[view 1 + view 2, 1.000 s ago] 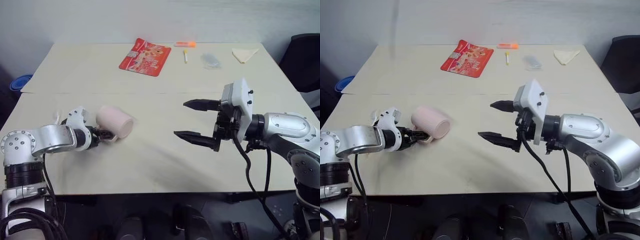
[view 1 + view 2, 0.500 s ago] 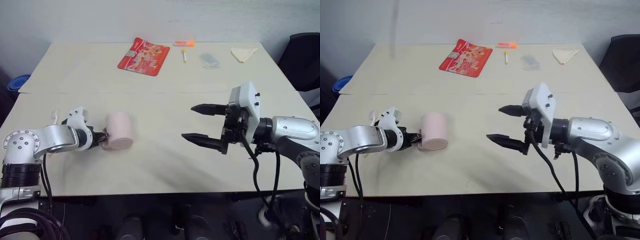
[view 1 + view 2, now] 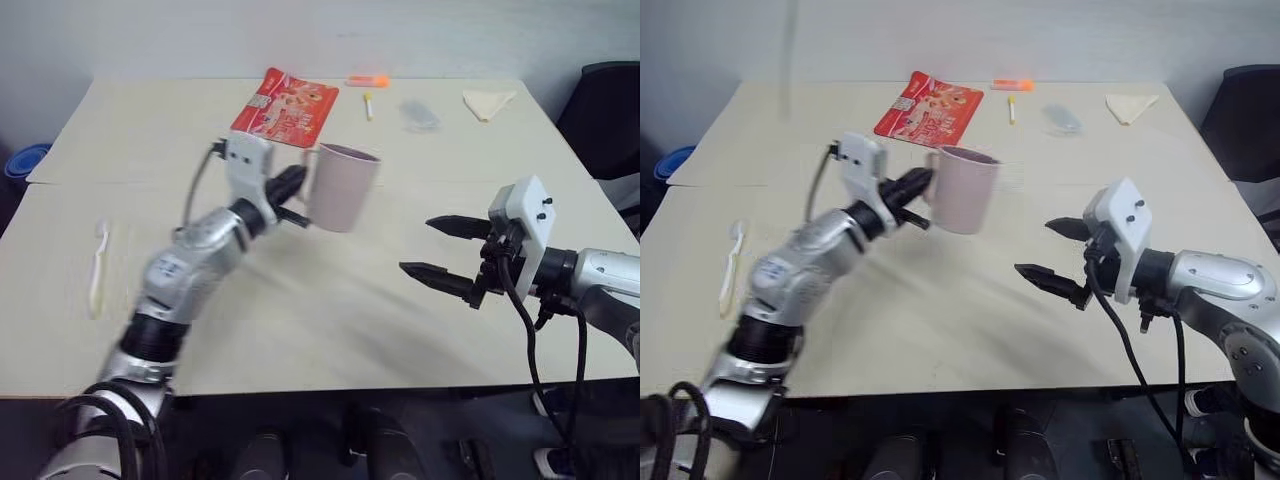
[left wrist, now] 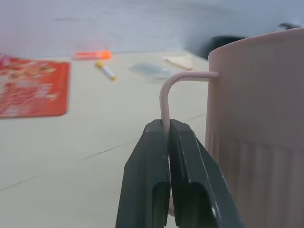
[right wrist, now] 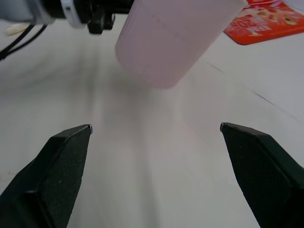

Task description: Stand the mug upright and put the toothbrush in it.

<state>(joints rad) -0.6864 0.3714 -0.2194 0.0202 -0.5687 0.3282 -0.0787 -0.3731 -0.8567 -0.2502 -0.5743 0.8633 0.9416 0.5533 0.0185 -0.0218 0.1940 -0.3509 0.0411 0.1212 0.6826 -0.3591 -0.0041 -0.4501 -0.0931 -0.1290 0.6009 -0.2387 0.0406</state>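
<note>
Two grippers are seen over the desk (image 3: pixel 300 320). The left gripper (image 4: pixel 168 142) is clamped on the loop handle of the mug (image 3: pixel 343 187), which is held upright in the air, clear of the desk, just above the centre of the head view. The right gripper (image 3: pixel 440 248) hangs at centre right with its fingers wide apart and nothing between them, well apart from the mug. The toothbrush (image 3: pixel 97 268) lies flat at the left of the frame, near the desk's left edge. Open desk is left across the middle and the lower part of the frame, between the two arms. Along the far edge, at the top of the frame, a red packet (image 3: pixel 286 106), an orange marker (image 3: pixel 367 80), a short yellow stick (image 3: pixel 368 104), a clear wrapper (image 3: pixel 419 115) and a folded cloth (image 3: pixel 488 101) are set in a row. Compared with a second earlier, the mug has been lifted from its side at lower left, turned upright and carried towards the centre; the right gripper has been drawn back towards the right edge.
</note>
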